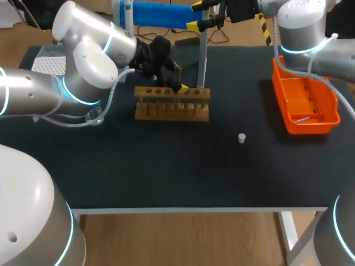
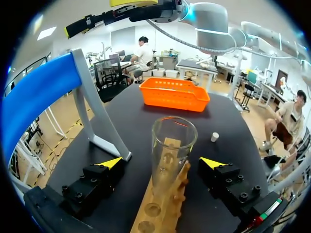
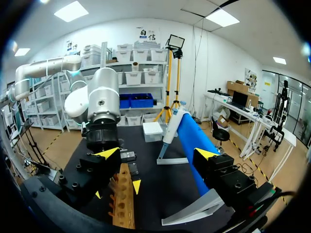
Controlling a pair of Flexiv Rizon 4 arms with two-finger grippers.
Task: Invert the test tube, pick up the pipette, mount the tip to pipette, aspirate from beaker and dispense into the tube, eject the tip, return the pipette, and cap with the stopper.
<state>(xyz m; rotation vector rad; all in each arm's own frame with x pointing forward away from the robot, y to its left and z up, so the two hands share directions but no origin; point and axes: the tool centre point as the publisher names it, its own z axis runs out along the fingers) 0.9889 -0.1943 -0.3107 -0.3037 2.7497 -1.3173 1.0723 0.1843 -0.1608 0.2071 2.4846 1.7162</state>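
Test tube (image 2: 173,145) is seen standing mouth-up in the wooden rack (image 1: 172,111), between the left claw's (image 2: 160,163) fingers.
The left claw is held open, clear of the glass; the right claw (image 3: 156,154) is spread wide and empty near the blue bar of the pipette (image 3: 194,141) stand.

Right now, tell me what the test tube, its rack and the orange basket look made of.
The test tube looks like clear glass, possibly plastic: glossy, see-through. The rack looks like bare light wood, matt, with drilled holes. The orange basket is probably moulded plastic: slotted walls, uniform bright colour.
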